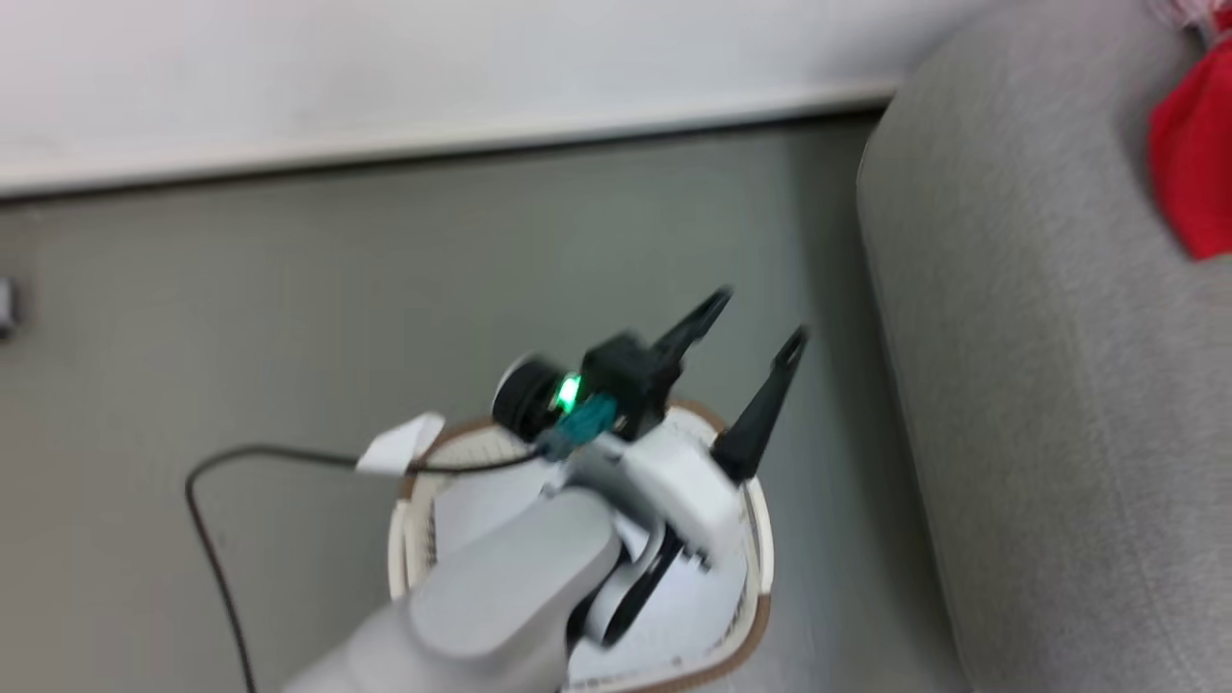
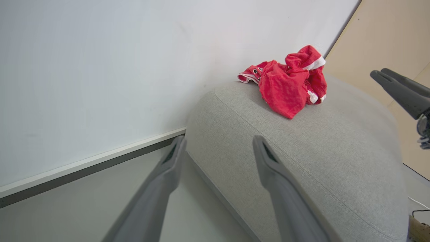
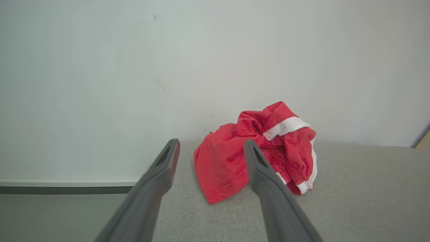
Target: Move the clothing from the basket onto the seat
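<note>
The red clothing [image 3: 255, 154] with white trim lies crumpled on top of the grey seat [image 3: 352, 201], near the wall. It also shows as clothing [image 2: 289, 84] on the seat [image 2: 319, 161] and clothing [image 1: 1193, 173] at the seat's [image 1: 1039, 366] far right. My right gripper [image 3: 211, 142] is open, empty, and hangs just short of the pile; its dark fingers [image 2: 399, 90] enter from the right. My left gripper [image 1: 762, 316] is open and empty above the cream basket [image 1: 762, 539], pointing at the seat's edge [image 2: 219, 139]. My arm hides much of the basket; the inside that shows is bare white.
A white wall and a pale baseboard [image 1: 433, 144] run behind the grey floor [image 1: 289, 308]. A black cable [image 1: 207, 539] with a white tag [image 1: 399, 445] loops left of the basket. A beige panel [image 2: 386, 40] stands beyond the seat.
</note>
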{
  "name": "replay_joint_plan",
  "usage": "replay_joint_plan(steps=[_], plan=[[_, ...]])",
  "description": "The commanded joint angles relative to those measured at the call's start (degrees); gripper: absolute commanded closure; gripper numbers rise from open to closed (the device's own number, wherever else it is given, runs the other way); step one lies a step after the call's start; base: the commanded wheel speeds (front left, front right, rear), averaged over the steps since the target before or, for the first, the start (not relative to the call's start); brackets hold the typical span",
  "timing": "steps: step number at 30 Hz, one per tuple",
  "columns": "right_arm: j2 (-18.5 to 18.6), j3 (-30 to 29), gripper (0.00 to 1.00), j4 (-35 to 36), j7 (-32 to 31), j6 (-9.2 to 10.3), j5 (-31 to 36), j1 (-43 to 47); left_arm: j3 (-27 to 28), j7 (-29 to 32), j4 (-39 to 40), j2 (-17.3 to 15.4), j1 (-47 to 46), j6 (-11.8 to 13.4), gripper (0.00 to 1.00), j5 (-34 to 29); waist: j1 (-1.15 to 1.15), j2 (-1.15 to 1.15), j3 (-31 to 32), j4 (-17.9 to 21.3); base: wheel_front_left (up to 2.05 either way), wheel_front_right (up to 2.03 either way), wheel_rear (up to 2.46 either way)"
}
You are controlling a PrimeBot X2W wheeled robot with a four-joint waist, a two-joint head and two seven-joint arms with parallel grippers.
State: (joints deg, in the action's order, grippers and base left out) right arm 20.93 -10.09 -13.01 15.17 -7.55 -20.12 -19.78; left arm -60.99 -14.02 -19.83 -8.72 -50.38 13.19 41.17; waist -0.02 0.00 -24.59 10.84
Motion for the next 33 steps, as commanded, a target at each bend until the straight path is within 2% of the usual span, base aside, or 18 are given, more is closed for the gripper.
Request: replay_joint_plan(steps=[1,7,12,13,18,21,24,29,33], plan=[[-1.7,0.2,0.0,2.2,0.0,0.13,1.3,4.6,0.8,-0.6,0.3,-1.0,4.0,0.6,0.0,1.7,0.02,0.0,9.1,-2.6,0.0,0.0,0.0],[-5.6,0.8,0.0,7.8,0.0,0.13,6.4,15.9,4.6,-1.1,1.0,-4.4,15.7,2.0,0.0,3.3,0.02,0.0,18.0,-6.7,0.0,0.0,0.0],[-11.2,2.1,0.0,10.8,0.0,0.14,8.0,23.4,13.0,-1.1,4.0,-7.3,26.9,2.8,0.0,0.9,0.02,0.0,23.4,-9.1,0.0,0.0,0.0],[-11.2,2.1,0.0,10.8,0.0,0.14,8.0,23.4,13.0,-1.1,4.0,-7.3,26.9,2.8,0.0,0.9,0.02,0.0,23.4,-9.1,0.0,0.0,0.0],[-14.3,3.5,0.0,11.4,0.0,0.13,9.5,27.6,21.9,-1.2,6.0,-9.5,36.3,2.3,0.0,-3.8,0.02,0.0,25.3,-10.3,0.0,0.0,0.0],[-15.6,4.0,0.0,11.1,0.0,0.13,10.1,29.1,27.3,-1.2,6.6,-9.9,40.7,1.0,0.0,-7.3,0.02,0.0,25.8,-10.7,0.0,0.0,0.0],[-16.4,4.6,0.0,10.5,0.0,0.13,10.7,30.0,33.1,-1.1,6.9,-8.8,44.9,-0.7,0.0,-10.9,0.02,0.0,26.2,-10.8,0.0,0.0,0.0],[-16.9,5.0,0.0,9.9,0.0,0.13,11.1,30.7,41.6,-1.1,6.5,-5.8,50.2,-5.4,0.0,-16.1,0.02,0.0,26.8,-10.5,0.0,0.0,0.0],[-17.1,5.2,0.0,9.6,0.0,0.13,11.0,30.7,47.4,-1.1,5.9,-2.9,52.6,-8.2,0.0,-20.4,0.02,0.0,27.2,-10.3,0.0,0.0,0.0]])
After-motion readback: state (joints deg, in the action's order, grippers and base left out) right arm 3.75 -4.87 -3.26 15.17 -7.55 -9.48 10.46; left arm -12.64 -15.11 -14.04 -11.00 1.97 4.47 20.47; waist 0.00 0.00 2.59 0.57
